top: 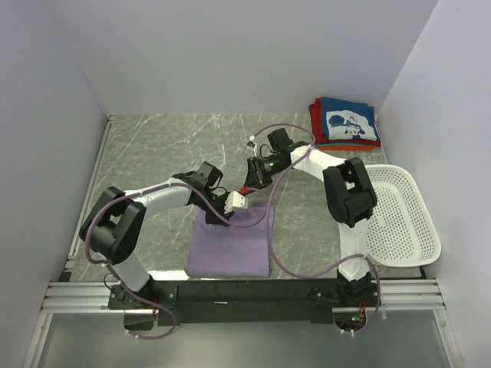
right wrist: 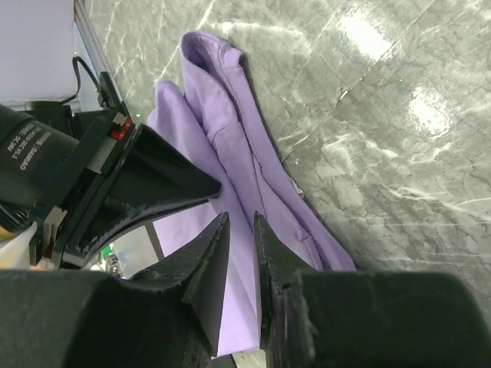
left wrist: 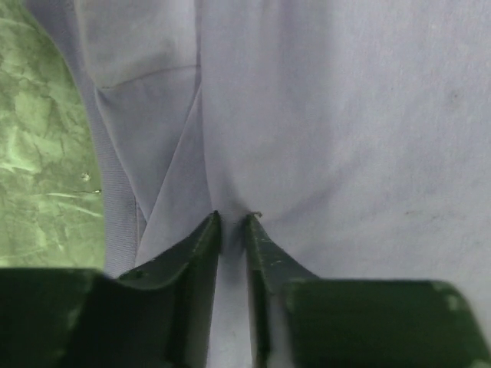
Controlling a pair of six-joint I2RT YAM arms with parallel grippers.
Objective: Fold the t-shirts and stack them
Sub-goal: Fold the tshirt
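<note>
Pinching the lavender tee (top: 230,244) at its far edge, the left hand (left wrist: 232,222) has its jaws drawn almost together, with a fold of cloth between them. The right hand (right wrist: 241,218), just beside it, is likewise nearly closed on the same cloth. The tee lies partly folded on the surface (top: 153,146), near the arms. A navy tee (top: 347,121) lies folded at the far right corner.

T-shirts, at least four: lavender (top: 230,245), navy (top: 347,121), red (top: 315,119), orange (top: 349,145). Basket (top: 399,222): one. Left pincer (top: 239,201), right pincer (top: 248,187): two.
</note>
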